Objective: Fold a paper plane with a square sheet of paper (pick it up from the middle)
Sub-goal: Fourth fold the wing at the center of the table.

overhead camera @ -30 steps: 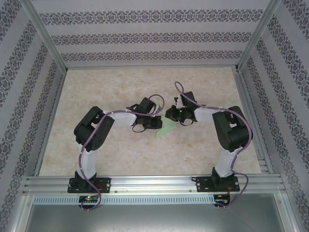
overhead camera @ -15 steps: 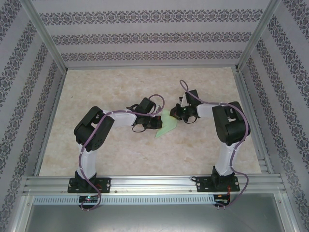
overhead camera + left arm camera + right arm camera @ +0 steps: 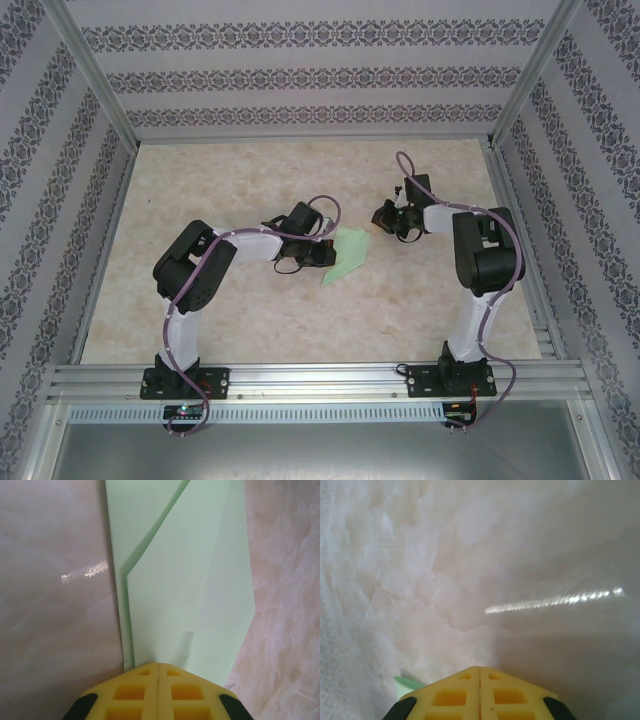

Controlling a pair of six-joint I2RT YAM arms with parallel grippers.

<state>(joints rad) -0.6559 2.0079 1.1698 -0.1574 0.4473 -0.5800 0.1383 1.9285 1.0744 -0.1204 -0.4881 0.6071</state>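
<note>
2 arms reach over a pale marbled surface (image 3: 250, 320) enclosed by patterned walls (image 3: 300, 80). The sheet of paper (image 3: 352, 248) lies near the middle of the surface as a pale green folded wedge, its narrow end pointing toward the near edge.

The left end effector (image 3: 326, 256) sits at the wedge's left side. From the left wrist, its 2 yellow fingers (image 3: 135, 692) are pressed together with no gap, and the left end effector (image 3: 158, 666) meets the near edge of the sheet of paper (image 3: 190, 590), which runs flat away from the tips. Whether the tips pinch the paper or only press on it cannot be told. 2 layers are visible there: an upper flap with a slanted edge lying over a lower layer that shows along the left side.

The right end effector (image 3: 384, 215) is apart from the paper, to its right and farther back. From the right wrist, the right end effector (image 3: 480, 669) is fully closed and holds nothing, poised over bare surface, with a sliver of the sheet of paper (image 3: 406, 681) at the lower left.
</note>
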